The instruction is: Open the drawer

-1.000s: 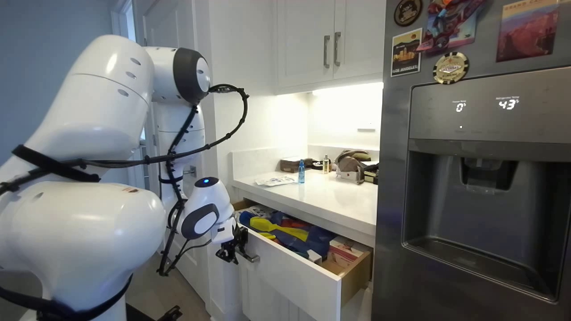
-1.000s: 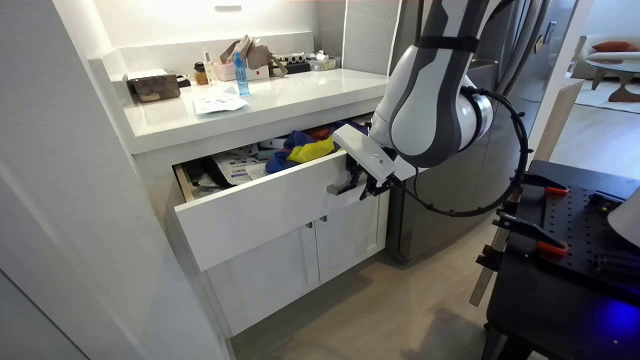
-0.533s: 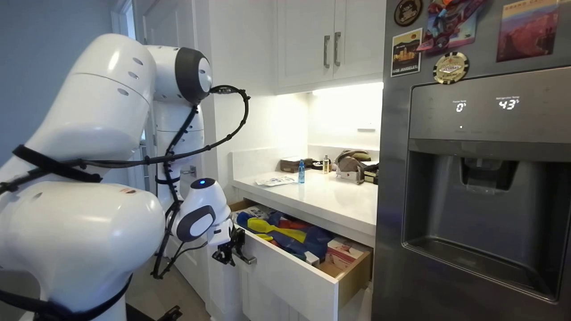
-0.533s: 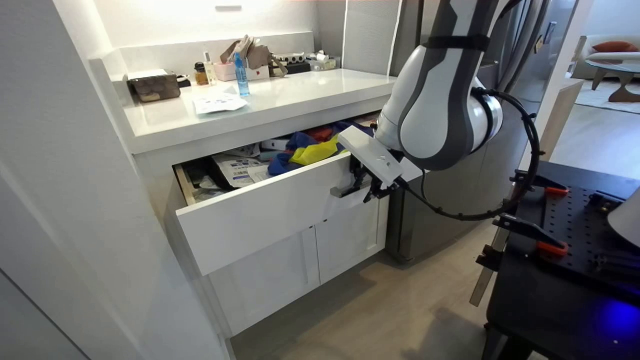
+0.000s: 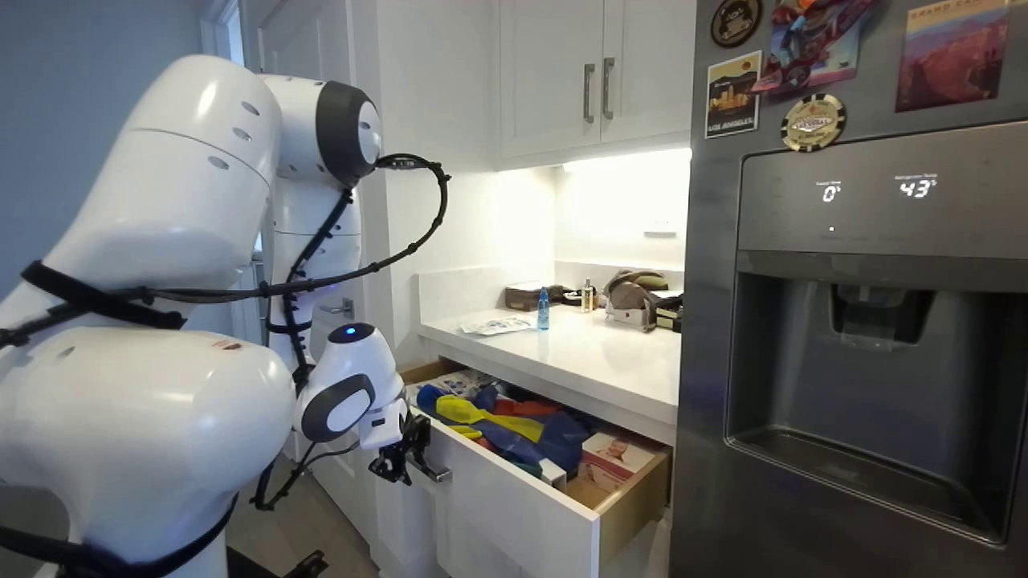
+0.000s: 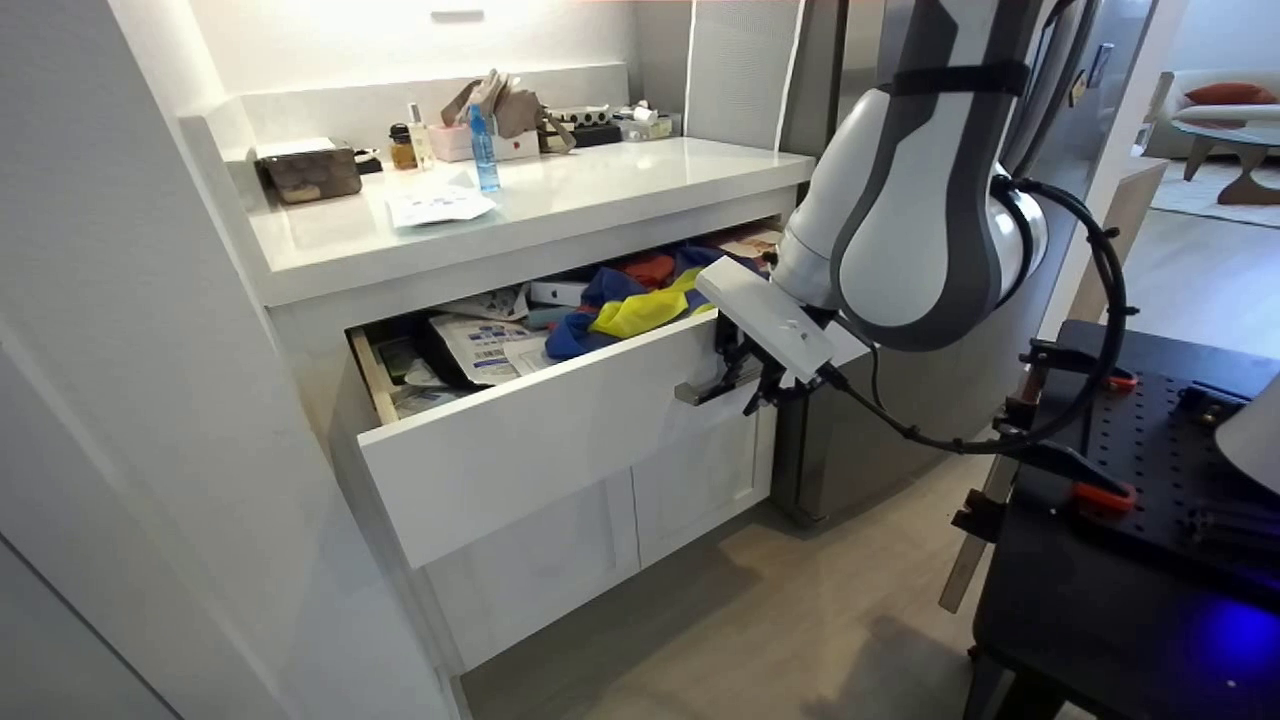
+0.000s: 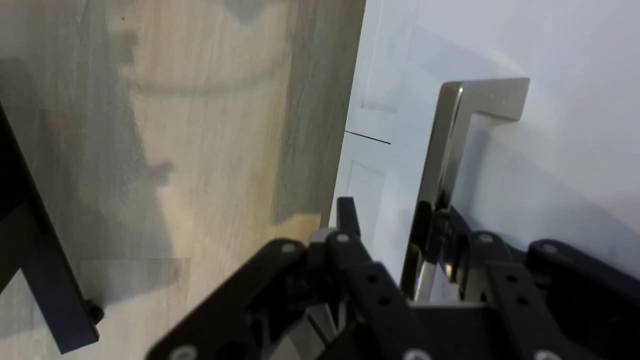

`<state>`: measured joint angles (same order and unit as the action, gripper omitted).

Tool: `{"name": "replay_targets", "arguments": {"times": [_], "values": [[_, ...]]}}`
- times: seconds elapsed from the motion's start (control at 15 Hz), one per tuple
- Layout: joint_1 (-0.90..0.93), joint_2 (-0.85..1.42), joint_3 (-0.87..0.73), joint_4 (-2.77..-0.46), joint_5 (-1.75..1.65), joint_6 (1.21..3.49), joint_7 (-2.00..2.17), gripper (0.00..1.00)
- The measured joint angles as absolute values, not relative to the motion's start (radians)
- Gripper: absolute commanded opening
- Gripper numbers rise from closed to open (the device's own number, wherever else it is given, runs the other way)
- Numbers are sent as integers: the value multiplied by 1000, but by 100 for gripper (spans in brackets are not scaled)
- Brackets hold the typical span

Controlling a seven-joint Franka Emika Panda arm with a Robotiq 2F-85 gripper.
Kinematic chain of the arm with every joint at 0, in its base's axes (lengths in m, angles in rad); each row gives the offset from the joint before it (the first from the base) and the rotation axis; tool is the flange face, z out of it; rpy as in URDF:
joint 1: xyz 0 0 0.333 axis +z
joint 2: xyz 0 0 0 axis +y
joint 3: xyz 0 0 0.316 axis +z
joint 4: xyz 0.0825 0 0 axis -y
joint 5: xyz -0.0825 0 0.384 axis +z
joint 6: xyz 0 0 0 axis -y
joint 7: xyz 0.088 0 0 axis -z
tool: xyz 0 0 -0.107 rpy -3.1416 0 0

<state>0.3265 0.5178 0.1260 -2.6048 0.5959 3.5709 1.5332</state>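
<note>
Drawn further out than half a second ago, the drawer [image 5: 522, 506] has shifted left and slightly down in an exterior view, and the end effector [image 5: 405, 461] has travelled the same way with it. There the drawer stands open at lower centre, its silver handle [image 5: 438, 474] beside the end effector. Blue, yellow and red cloth-like items [image 5: 518, 425] lie inside, with a white-and-red box [image 5: 614, 459] near the right end. Above, the white bench [image 5: 578, 353] carries a blue bottle [image 5: 544, 309]; a refrigerator [image 5: 859, 241] fills the right of the frame.

In an exterior view, the arm [image 6: 905, 270] comes down from the upper right, and the drawer slants across the centre with papers [image 6: 480, 345] in its left part.

Wrist view: the handle runs from upper right towards bottom centre. The end effector's fingers [image 7: 347, 215] are spread well apart with the bar between them: the right-hand one in the frame sits behind it, on the drawer side, while the left-hand one stands clear, so the bar is hooked rather than clamped. Wooden floor [image 7: 215, 150] fills the left.
</note>
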Motion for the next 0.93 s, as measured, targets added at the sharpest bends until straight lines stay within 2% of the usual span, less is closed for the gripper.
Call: {"name": "replay_targets", "arguments": {"times": [0.07, 0.13, 0.33, 0.47, 0.53, 0.93], "values": [[327, 517, 127, -2607, 596, 3572, 1534, 51], [327, 517, 127, -2607, 596, 3573, 1535, 66], [328, 514, 128, -2609, 598, 3550, 1548, 85], [328, 516, 131, -2612, 598, 3541, 1573, 97], [328, 519, 133, -2613, 598, 3538, 1582, 99], [346, 529, 127, -2612, 608, 3521, 1618, 100]]}}
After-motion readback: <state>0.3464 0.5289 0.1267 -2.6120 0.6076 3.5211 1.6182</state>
